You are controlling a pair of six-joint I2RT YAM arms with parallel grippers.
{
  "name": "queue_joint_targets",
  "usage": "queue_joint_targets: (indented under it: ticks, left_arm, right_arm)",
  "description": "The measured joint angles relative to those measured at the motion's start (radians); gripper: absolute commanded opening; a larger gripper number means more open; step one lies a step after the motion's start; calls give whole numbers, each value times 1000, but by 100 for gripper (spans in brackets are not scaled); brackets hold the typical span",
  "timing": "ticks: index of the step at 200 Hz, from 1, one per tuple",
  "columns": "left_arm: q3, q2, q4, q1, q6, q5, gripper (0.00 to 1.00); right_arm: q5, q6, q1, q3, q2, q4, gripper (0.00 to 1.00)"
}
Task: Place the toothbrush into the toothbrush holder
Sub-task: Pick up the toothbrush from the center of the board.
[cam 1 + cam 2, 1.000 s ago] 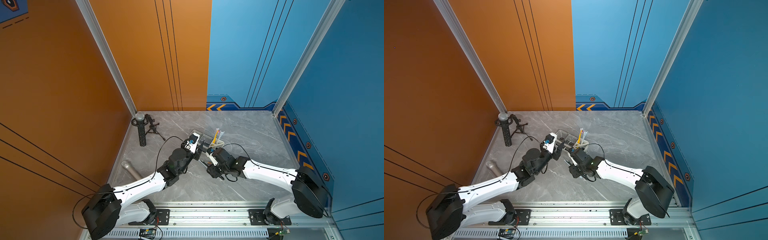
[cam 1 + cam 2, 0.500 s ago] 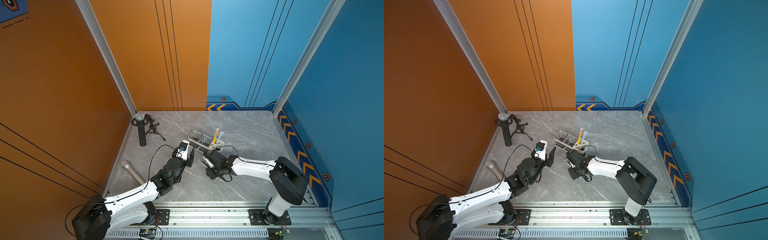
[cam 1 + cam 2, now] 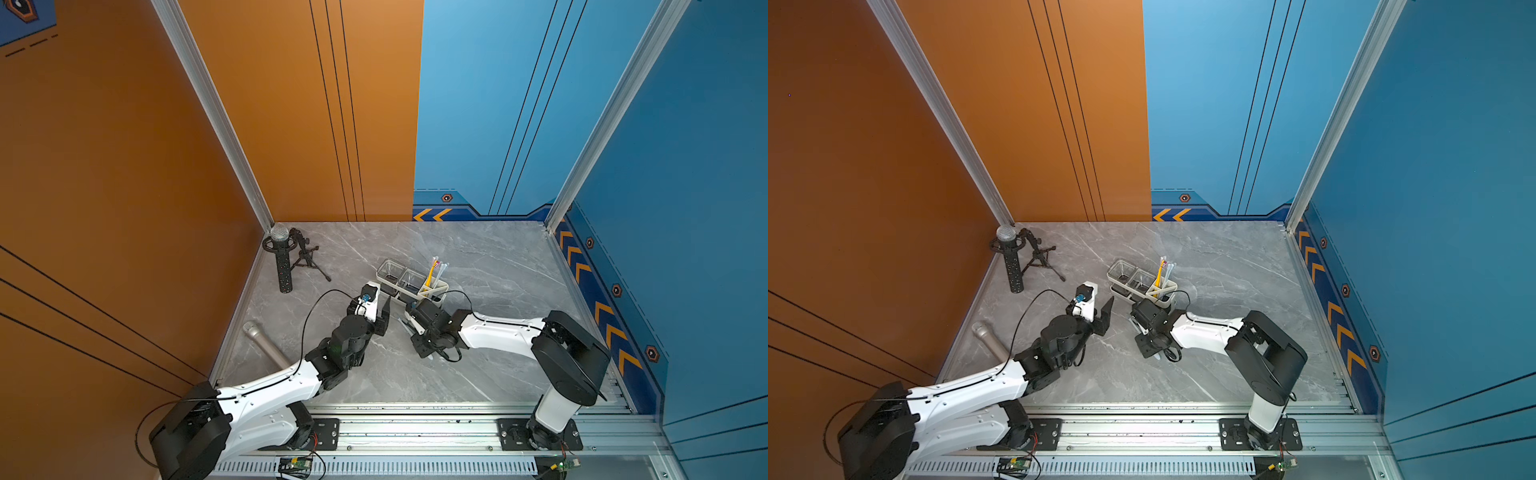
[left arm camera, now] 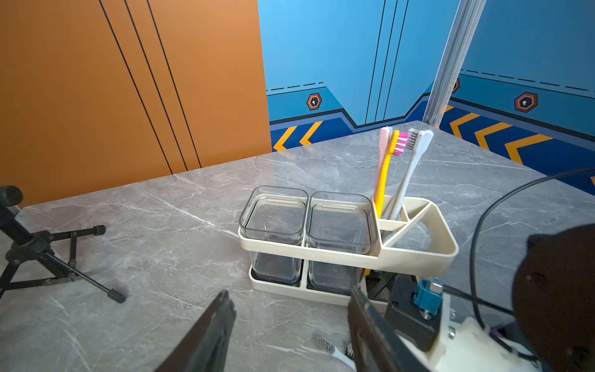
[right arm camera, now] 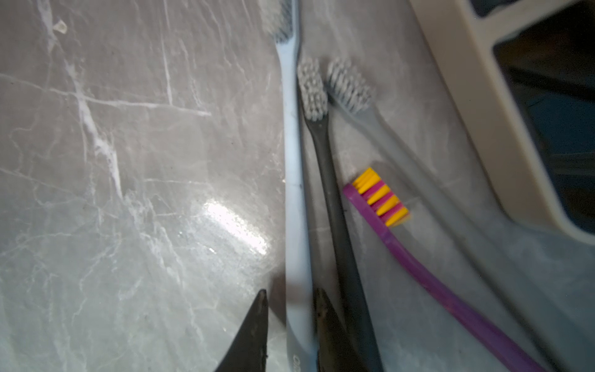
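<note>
The holder [image 3: 440,291] is standing near the middle of the table [image 3: 490,266], with two clear cups [image 4: 273,215] in it and three brushes [image 4: 384,167] standing upright in its white compartment. Four more are lying side by side on the table at the holder's 6 o'clock, just beside its base: a pale brush [image 5: 293,193], a dark brush [image 5: 339,232], a grey brush [image 5: 349,87] and a purple brush [image 5: 381,196]. The right gripper [image 5: 291,291] is reaching down over them, its jaws standing narrowly apart astride the pale brush's handle. One finger is lying against the handle or nearly so, and a sliver of table is showing beside the other, so it is not yet clamping. The left gripper [image 4: 289,291] is hovering at the holder's 8 o'clock, jaws wide and holding nothing. A mic stand [image 3: 284,270] is standing at the table's 10 o'clock corner, and a silver cylinder [image 3: 266,345] is lying at its 8 o'clock edge.
</note>
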Motion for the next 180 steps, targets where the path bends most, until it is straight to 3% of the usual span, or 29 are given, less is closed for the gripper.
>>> queue_joint_targets:
  ticks: [63,129,180]
  left_arm:
    - [-8,6,-24,0,-50,-34,58]
    - [-10,25,-156,-3,-173,-101,55]
    - [0,25,-269,-3,-271,-72,57]
  right_arm:
    - [61,11,11,44,30,-51,10]
    - [70,11,15,53,34,-61,2]
    - [65,12,15,52,29,-61,0]
